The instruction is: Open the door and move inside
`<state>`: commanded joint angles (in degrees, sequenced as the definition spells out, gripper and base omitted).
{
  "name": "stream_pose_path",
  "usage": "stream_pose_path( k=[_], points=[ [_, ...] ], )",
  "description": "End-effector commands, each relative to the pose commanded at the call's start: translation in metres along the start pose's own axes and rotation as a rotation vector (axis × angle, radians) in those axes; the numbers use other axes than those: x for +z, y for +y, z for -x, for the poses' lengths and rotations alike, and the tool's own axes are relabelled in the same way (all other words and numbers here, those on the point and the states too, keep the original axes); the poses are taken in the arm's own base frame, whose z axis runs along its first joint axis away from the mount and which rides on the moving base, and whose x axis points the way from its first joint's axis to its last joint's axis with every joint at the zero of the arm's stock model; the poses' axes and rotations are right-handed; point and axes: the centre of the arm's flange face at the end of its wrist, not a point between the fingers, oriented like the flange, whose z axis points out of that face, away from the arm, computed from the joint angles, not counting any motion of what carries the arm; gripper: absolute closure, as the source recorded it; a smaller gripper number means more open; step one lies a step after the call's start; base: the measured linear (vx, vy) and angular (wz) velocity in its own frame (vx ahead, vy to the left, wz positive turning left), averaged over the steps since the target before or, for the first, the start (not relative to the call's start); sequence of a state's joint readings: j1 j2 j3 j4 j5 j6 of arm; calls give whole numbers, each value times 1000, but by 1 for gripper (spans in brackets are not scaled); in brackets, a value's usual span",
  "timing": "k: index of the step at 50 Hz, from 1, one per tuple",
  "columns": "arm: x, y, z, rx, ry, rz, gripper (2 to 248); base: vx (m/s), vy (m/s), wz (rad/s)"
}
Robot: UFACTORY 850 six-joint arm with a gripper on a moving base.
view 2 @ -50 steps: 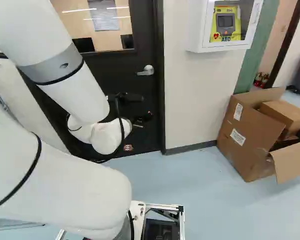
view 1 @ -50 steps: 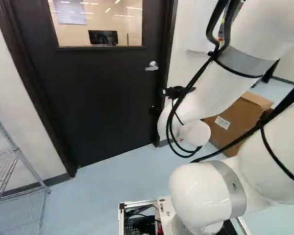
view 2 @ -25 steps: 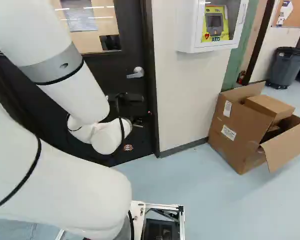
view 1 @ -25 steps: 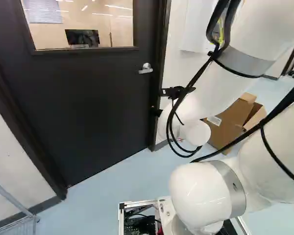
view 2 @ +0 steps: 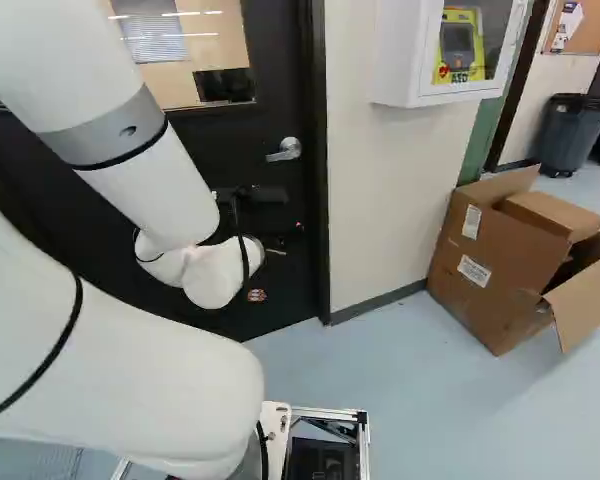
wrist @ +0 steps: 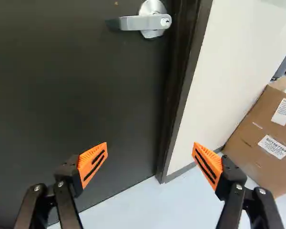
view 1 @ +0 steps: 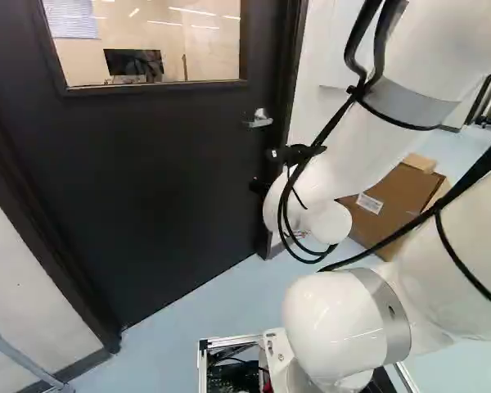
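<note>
Door [view 1: 155, 172] shut, ahead; likely heavy and slow to swing. Metal handle [wrist: 140, 22] at its right edge, probably slick, rigid, sprung; best taken toward its free left end. Arm [view 2: 155, 190] reaches forward, far end low. Gripper [wrist: 150, 147] below handle level, fingers spread wide, holding nothing.

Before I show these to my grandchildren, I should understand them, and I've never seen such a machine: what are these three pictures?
The machine is one white arm on a moving base. Two pictures come from cameras on that base, behind the arm, left and right. The third comes from its wrist, looking along the black pincer with orange pads. The pincer is open and holds nothing. Ahead is a shut dark door with a metal handle. On the floor sits an open cardboard box.
</note>
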<state>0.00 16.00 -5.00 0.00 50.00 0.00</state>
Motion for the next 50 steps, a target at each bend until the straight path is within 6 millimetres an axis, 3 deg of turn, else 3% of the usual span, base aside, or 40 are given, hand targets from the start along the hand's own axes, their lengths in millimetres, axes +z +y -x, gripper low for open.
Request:
stream_pose_path(
  k=[32,50],
  points=[
    [5,0,-3,0,-3,0,3,64,21,-3],
    [22,2,-11,-1,-10,3,3,0,0,0]
  ],
)
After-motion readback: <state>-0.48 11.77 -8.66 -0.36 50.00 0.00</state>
